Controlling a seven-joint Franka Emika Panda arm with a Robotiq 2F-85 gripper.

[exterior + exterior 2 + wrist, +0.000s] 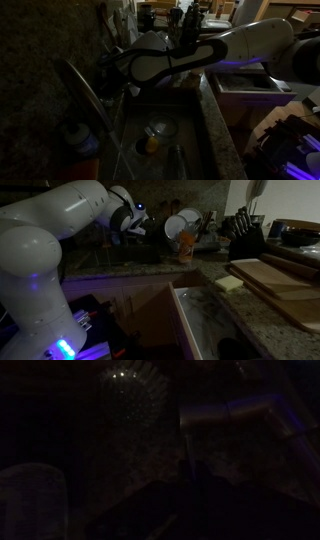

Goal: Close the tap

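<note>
The tap (88,100) is a long, slender grey metal spout that arches over the sink (190,150) at the left of an exterior view. Its handle is not clearly visible in the dark. My gripper (108,80) is at the end of the white arm, behind and above the spout near the back wall. It also shows in an exterior view (140,222) beside the dish rack. The wrist view is almost black. It shows a grey metal piece (240,410) at the upper right. I cannot tell whether the jaws are open or shut.
A pale bottle with a bluish label (80,138) stands left of the sink. A yellow item (150,143) lies in the basin. A dish rack with plates (182,225), a knife block (245,225), cutting boards (275,280) and a sponge (228,282) are on the counter.
</note>
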